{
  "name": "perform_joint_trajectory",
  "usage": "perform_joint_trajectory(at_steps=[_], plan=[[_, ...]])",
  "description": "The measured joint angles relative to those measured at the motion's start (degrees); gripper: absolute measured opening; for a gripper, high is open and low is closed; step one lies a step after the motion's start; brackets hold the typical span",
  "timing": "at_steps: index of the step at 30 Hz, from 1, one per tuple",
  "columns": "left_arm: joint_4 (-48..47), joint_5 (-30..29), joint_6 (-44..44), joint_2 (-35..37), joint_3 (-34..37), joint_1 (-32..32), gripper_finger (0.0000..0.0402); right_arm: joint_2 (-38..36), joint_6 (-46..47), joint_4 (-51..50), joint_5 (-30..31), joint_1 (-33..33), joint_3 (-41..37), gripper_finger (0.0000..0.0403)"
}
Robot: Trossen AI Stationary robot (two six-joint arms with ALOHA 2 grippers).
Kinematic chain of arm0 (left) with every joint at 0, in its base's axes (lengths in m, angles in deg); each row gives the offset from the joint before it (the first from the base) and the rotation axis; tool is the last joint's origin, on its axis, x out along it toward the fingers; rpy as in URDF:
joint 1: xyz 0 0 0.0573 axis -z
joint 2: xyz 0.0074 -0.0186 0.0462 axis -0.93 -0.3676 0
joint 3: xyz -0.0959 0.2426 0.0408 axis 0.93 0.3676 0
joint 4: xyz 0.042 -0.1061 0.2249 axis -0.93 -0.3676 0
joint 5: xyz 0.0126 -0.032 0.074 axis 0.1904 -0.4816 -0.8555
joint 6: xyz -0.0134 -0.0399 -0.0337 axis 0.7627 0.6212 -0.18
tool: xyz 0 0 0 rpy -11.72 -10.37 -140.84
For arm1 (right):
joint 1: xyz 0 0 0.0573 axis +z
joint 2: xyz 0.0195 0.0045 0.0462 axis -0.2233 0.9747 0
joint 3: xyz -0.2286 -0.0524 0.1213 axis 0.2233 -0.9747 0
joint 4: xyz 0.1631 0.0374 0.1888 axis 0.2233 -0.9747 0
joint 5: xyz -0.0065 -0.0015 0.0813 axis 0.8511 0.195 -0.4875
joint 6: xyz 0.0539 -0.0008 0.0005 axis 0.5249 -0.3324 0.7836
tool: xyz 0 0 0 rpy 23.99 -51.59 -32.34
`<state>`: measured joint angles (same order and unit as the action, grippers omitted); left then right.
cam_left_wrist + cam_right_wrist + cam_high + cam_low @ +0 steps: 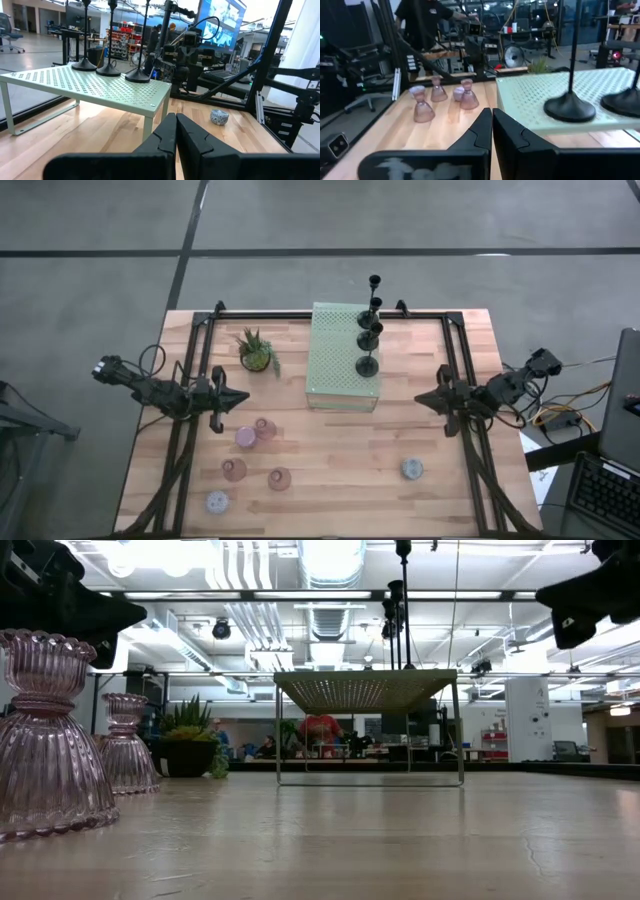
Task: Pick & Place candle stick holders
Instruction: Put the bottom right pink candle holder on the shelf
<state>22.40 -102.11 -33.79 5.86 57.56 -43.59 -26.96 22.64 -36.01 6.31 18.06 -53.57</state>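
Three black candle stick holders [368, 365] are seen standing in a row on the pale green perforated stand [340, 370], which serves as the landmark at the table's middle. Left of the stand, the left gripper [238, 398] is held with fingers pressed together and empty above four pink holders [246, 437] and a grey-blue holder [217, 502]. Right of it, the right gripper [421, 398] is likewise closed on nothing, with another grey-blue holder [411, 469] lying nearby.

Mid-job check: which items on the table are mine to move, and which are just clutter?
Job items:
black candle holders on the green perforated shelf
pink glass holders
grey-blue holders

Clutter:
potted plant

Left gripper and right gripper hold nothing.
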Motion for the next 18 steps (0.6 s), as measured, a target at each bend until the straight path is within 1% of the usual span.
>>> perform_joint_trajectory(at_steps=[4, 18], plan=[[0.00, 0.00, -0.02, -0.02, 0.02, -0.02, 0.0012, -0.27, 2.16, -3.95, 0.73, -0.04, -0.10, 0.0008], [0.00, 0.02, 0.00, -0.11, 0.02, -0.02, 0.0012, 0.11, 2.19, -4.68, 1.14, -0.02, -0.66, 0.0008]])
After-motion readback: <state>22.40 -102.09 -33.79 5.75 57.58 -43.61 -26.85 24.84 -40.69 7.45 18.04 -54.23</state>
